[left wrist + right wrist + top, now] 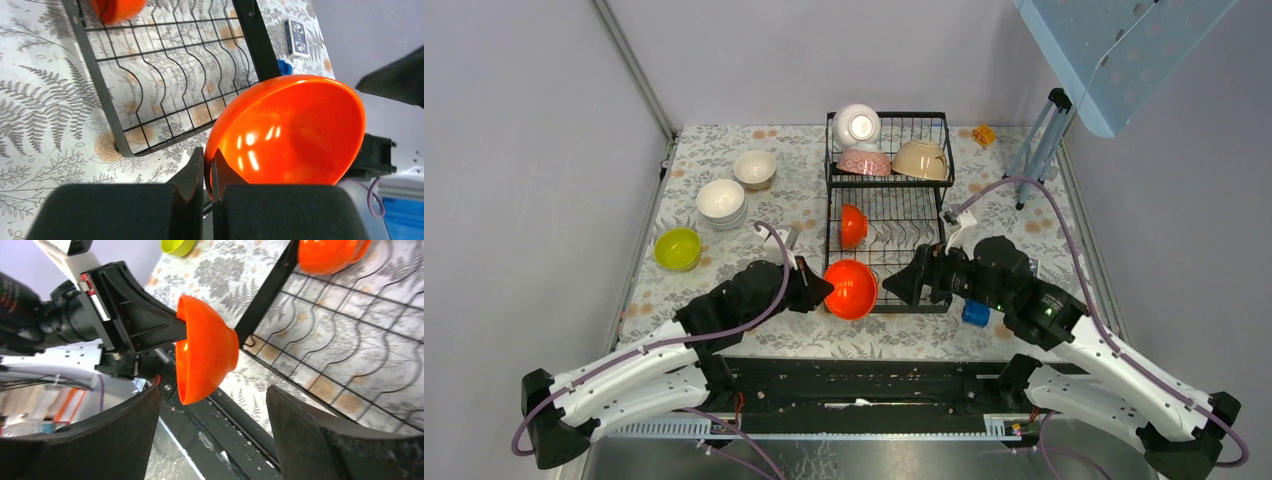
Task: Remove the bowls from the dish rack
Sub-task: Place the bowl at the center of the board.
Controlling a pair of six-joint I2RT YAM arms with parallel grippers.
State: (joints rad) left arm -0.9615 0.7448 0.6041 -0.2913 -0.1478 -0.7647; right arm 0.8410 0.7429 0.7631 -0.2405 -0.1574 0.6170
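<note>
The left pincer (817, 288) pinched the rim of an orange-red bowl (852, 288), tipped on edge at the dish rack's (902, 232) near-left corner. The right pincer (901, 284) gaped wide, empty, facing it

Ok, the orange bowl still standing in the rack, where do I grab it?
Probably take the orange bowl by the top of its rim, coming straight down and pinching the wall inside and out. It stands on edge in the rack, so that thin edge faces up.

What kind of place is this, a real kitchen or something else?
Probably a laboratory test bench, not a kitchen: plain grey partition walls enclose a table with fern-print cloth, holding a black wire dish rack.
</note>
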